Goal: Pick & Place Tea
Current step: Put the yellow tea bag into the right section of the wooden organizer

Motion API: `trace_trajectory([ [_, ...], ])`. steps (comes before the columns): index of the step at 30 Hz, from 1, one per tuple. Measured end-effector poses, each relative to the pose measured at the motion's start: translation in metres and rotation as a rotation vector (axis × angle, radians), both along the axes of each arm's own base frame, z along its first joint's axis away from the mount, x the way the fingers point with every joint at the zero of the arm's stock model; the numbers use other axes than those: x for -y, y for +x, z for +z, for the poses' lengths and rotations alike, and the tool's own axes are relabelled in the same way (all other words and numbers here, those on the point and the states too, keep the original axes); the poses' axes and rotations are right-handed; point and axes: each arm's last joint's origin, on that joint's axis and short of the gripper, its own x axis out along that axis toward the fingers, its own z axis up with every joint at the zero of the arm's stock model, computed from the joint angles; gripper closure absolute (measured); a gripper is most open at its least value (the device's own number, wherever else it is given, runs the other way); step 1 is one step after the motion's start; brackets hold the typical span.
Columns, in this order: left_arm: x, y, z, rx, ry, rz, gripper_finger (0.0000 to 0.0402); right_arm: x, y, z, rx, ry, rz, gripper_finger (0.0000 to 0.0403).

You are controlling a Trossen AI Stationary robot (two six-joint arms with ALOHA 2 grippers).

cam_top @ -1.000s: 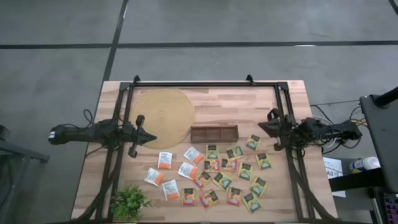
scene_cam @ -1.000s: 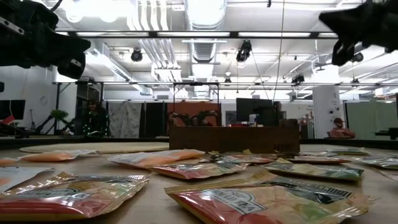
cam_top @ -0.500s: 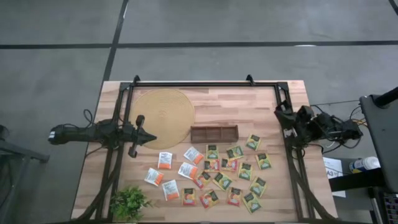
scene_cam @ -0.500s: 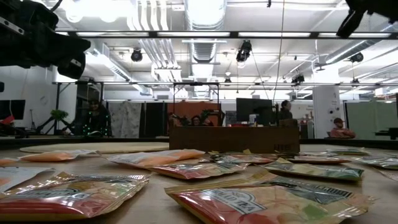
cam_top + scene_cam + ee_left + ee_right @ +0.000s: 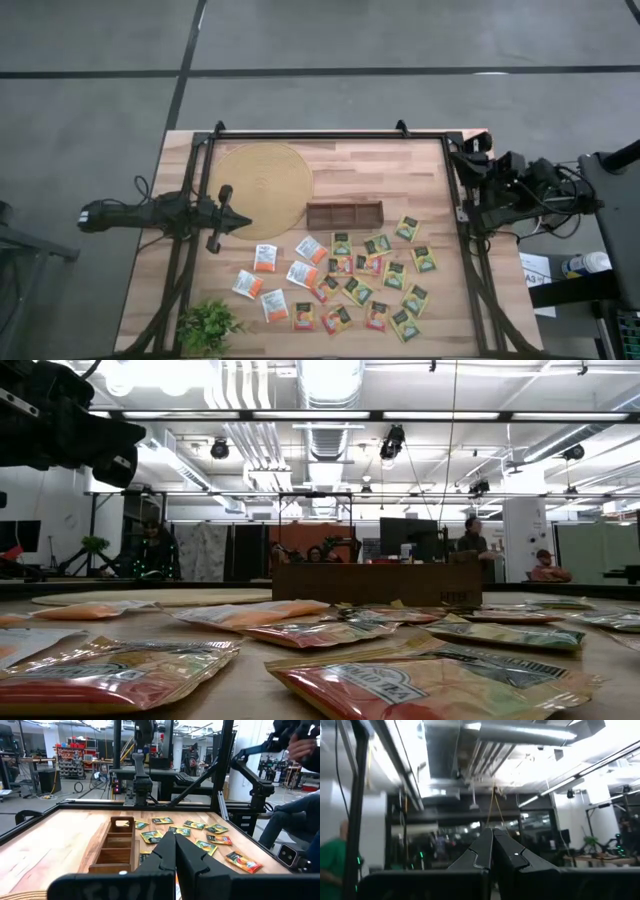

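Several tea sachets [image 5: 352, 280], green, orange and white, lie flat and scattered on the near middle and right of the wooden table; they also show in the low view [image 5: 300, 632] and the left wrist view [image 5: 205, 834]. My left gripper [image 5: 243, 222] is shut and level at the table's left, pointing toward the brown wooden tray [image 5: 344, 214], with nothing between its fingers [image 5: 175, 840]. My right gripper [image 5: 463, 157] is raised over the table's right edge, tipped upward and shut [image 5: 492, 834], facing the ceiling and far from the tea.
A round woven mat [image 5: 262, 188] lies at the far left, partly under my left gripper. A small green plant [image 5: 208, 325] stands at the near left corner. A dark frame [image 5: 330, 134] runs along the far edge and both sides. People show in the room beyond.
My right gripper has risen from beside the tray's right end, pulled back toward the table's far right corner, and tipped upward with a roll. It has left the low view and stays shut. The tea has not moved.
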Motion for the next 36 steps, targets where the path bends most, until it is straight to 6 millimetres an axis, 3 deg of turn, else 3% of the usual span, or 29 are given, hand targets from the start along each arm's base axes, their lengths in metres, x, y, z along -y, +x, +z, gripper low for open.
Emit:
trace_trajectory([
  [7, 0.000, 0.000, 0.000, -0.001, 0.000, 0.000, 0.0401, -0.004, 0.033, 0.032, -0.209, -0.028, -0.012, 0.0394],
  [11, 0.000, 0.000, 0.000, -0.001, 0.000, 0.000, 0.0401, -0.004, 0.050, 0.044, -0.321, -0.004, -0.110, 0.0394],
  [28, 0.000, 0.000, 0.000, -0.001, 0.000, 0.000, 0.0401, -0.005, 0.117, 0.080, -0.570, -0.188, -0.500, 0.0394],
  [36, 0.000, 0.000, 0.000, -0.001, 0.000, -0.001, 0.0401, -0.005, 0.140, 0.082, -0.677, -0.257, -0.641, 0.0394],
])
